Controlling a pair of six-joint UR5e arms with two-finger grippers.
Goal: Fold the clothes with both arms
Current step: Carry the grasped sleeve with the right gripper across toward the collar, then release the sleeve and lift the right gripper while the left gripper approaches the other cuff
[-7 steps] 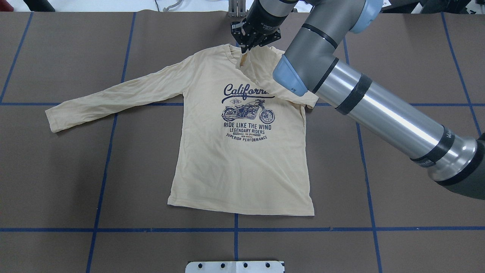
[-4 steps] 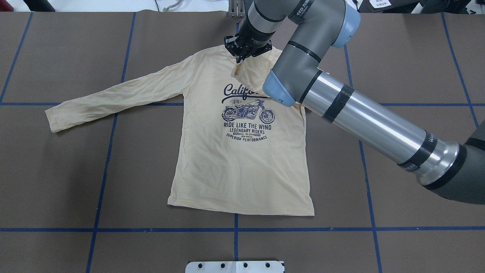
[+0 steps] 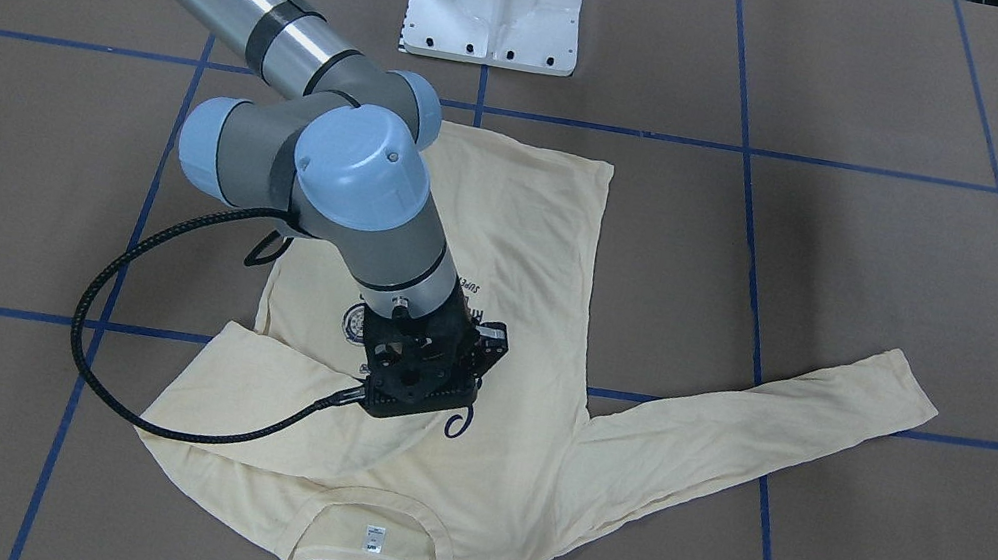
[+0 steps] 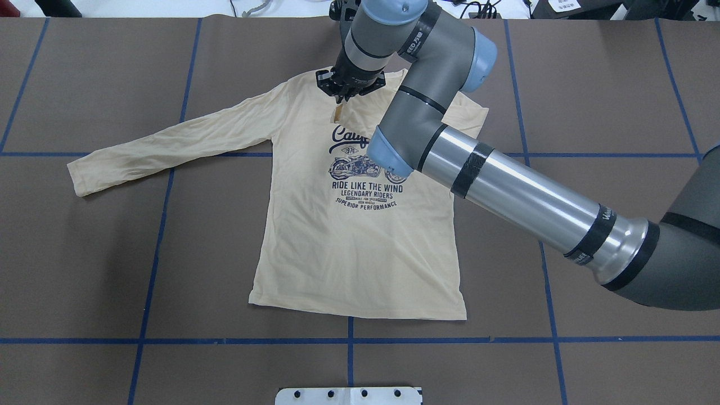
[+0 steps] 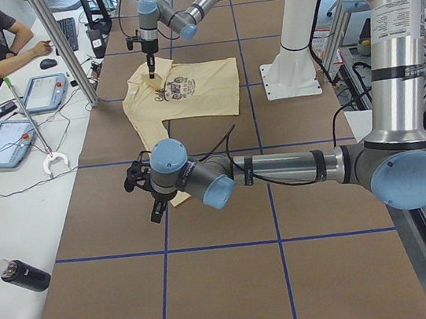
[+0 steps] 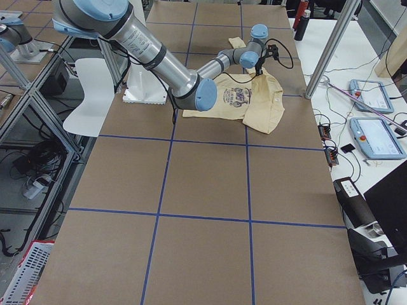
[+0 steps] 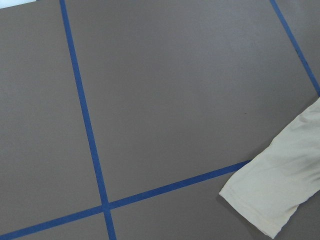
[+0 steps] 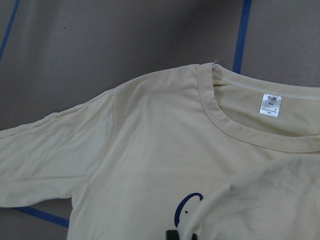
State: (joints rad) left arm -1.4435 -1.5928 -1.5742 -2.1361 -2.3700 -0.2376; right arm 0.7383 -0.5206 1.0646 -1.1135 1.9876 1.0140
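1. The pale cream-yellow long-sleeved T-shirt [image 4: 349, 253] lies print-up on the brown paper-covered table [image 4: 619, 84] with its blue tape lines. It sits in the middle of the overhead frame, with the hem toward the bottom edge and the collar toward the top.
2. My right gripper [image 4: 341, 101] hangs over the chest just below the collar, at the upper middle of that frame. Its fingers are pinched together on a sleeve cuff [image 4: 337, 114], and a short tab of fabric dangles beneath them.
3. That sleeve is folded inward from its shoulder across the chest, and it covers part of the navy "California" motorcycle print [image 4: 365, 188].
4. The other sleeve [image 4: 169, 143] stretches flat toward the left of the overhead frame. Its free cuff [image 7: 270, 200] fills the lower right corner of my left wrist view.
5. My left gripper [image 5: 145, 194] hovers over the table near that free cuff, at the lower left of centre in the left side view. Its fingers are spread.
6. The small white neck label [image 8: 270, 105] shows inside the collar at the upper right of my right wrist view.
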